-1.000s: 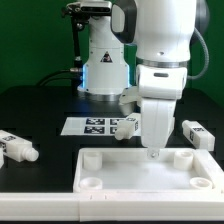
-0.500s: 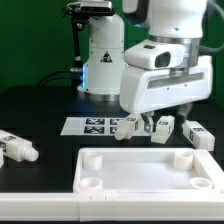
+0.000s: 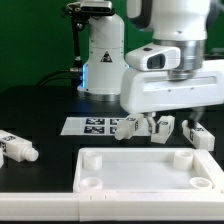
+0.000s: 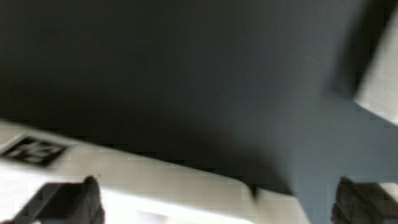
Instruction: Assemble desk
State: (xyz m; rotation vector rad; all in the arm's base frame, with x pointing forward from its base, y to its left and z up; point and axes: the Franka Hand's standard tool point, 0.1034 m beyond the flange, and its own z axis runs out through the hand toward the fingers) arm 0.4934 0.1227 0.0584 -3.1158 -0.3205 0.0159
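Observation:
The desk's white rimmed panel (image 3: 150, 178) lies flat at the front of the black table, with round sockets at its corners. White legs with square tags lie loose: one at the exterior view's left (image 3: 16, 148), one at the right (image 3: 197, 134), and two behind the hand (image 3: 126, 127) (image 3: 166, 125). My gripper (image 3: 168, 120) hangs beyond the panel's far edge, open and holding nothing. In the wrist view my gripper (image 4: 217, 205) has dark fingertips (image 4: 68, 200) set wide apart over a blurred white part (image 4: 160, 175) bearing a tag; I cannot tell which part.
The marker board (image 3: 93, 126) lies flat behind the panel, in front of the white robot base (image 3: 103, 70) with its blue light. A pale shape (image 4: 382, 90) shows at one edge of the wrist view. The table top is black.
The hand has lifted from the panel's far rim and swung up and toward the exterior view's right. Its jaws stayed open and no part moved.

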